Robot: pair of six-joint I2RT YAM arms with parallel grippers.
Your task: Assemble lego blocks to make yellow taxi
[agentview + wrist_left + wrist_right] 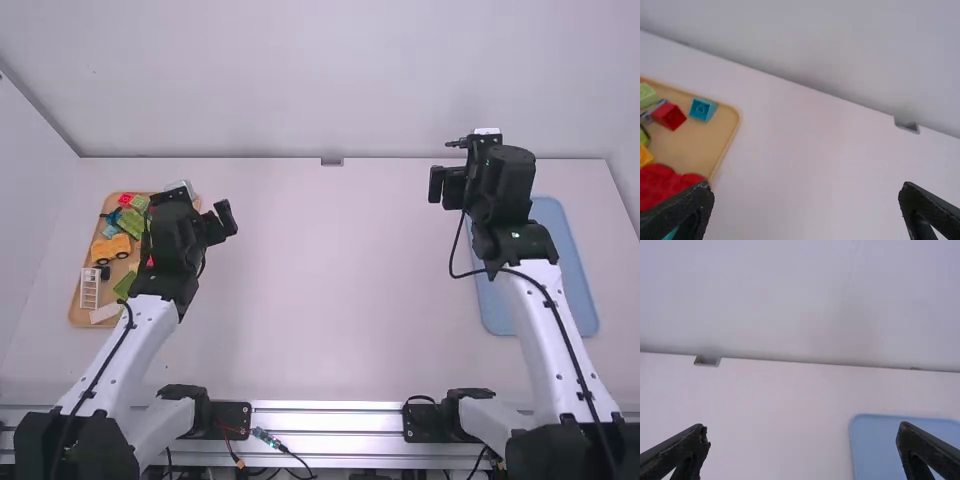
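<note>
Lego blocks (pixel 121 244) lie near left end effector (pixel 199 206) (spread wide).

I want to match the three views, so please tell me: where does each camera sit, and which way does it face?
High view: above and behind left arm and right arm, facing forward and down onto the table; both arms show.
Left wrist view: on that arm, facing the far wall past the tan tray; left tool shows.
Right wrist view: likewise, with blue tray; right tool shows.
Both wrist views share the small grey notch at the table's far edge.
</note>
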